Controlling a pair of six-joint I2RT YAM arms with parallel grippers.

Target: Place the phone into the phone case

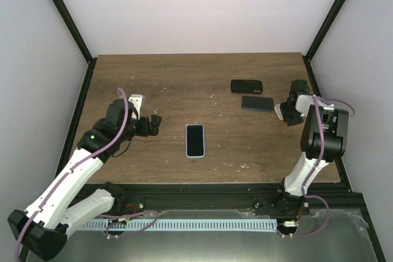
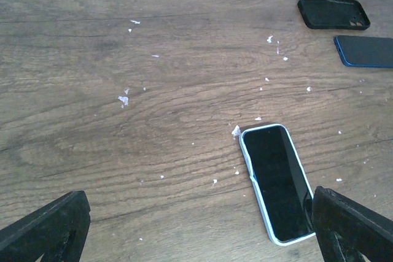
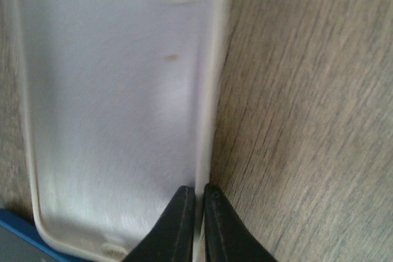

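Left arm [image 1: 70, 174], right arm [image 1: 305, 169]: white shells, black joints. Purple cable [image 1: 127, 115] along each. Black wedge fingers [image 3: 178, 225]. Black bases [image 1: 285, 204] at table's [image 1: 184, 78] near edge.

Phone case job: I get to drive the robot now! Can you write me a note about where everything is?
Left pincer: open, empty, left of the pale-rimmed phone lying screen up mid-table.
Right pincer: shut on the side wall of the white case, near the table's right edge.
Close by: dark blue phone, black case.
Done: white case gripped.
Left: it holds no phone yet; one has to go in.
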